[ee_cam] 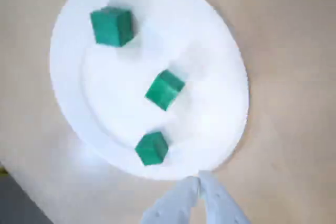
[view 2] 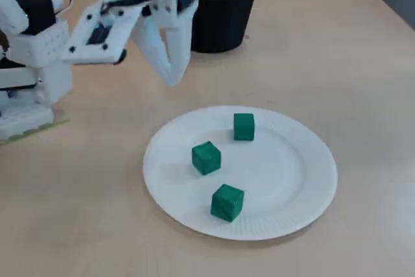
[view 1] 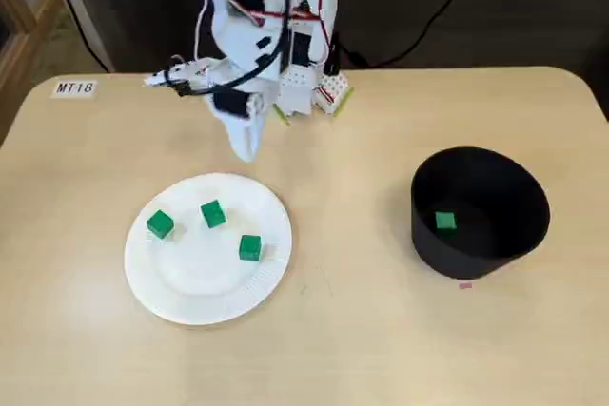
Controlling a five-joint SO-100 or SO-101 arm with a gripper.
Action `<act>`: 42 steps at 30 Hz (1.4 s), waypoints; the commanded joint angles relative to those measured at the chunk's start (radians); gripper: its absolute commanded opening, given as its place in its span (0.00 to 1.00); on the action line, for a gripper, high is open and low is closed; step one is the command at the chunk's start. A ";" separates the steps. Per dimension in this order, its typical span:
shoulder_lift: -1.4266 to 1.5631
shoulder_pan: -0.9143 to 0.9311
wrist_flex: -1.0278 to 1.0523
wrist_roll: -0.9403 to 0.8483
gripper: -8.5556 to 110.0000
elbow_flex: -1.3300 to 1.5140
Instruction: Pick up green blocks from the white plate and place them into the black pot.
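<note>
The gripper hangs with its fingers pressed together and nothing between them. It sits above bare table, just off the rim of the white paper plate on the side facing the arm's base. Three green blocks lie on the plate, well apart from each other. In the wrist view one sits closest to the fingertips, a second is near the middle, and a third is toward the far rim. A fourth green block already rests inside the black pot, which stands near the table's right edge in a fixed view. The step in hand looks like the reach for the next block, and the nearest one is probably the sensible pick. The fingers will have to spread before coming down. The block sits turned relative to them, so the wrist should likely rotate until the pads meet two flat faces rather than corners. The plate is probably light and may shift if a fingertip catches its rim, so a straight descent inside the rim seems safest.
</note>
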 commanded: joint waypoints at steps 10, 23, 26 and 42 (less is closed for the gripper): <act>-0.537 0.210 0.124 -0.135 0.33 -0.457; -0.781 0.213 0.095 -0.163 0.42 -0.672; -0.831 0.213 0.104 -0.158 0.41 -0.727; -1.049 0.164 0.091 -0.092 0.09 -0.931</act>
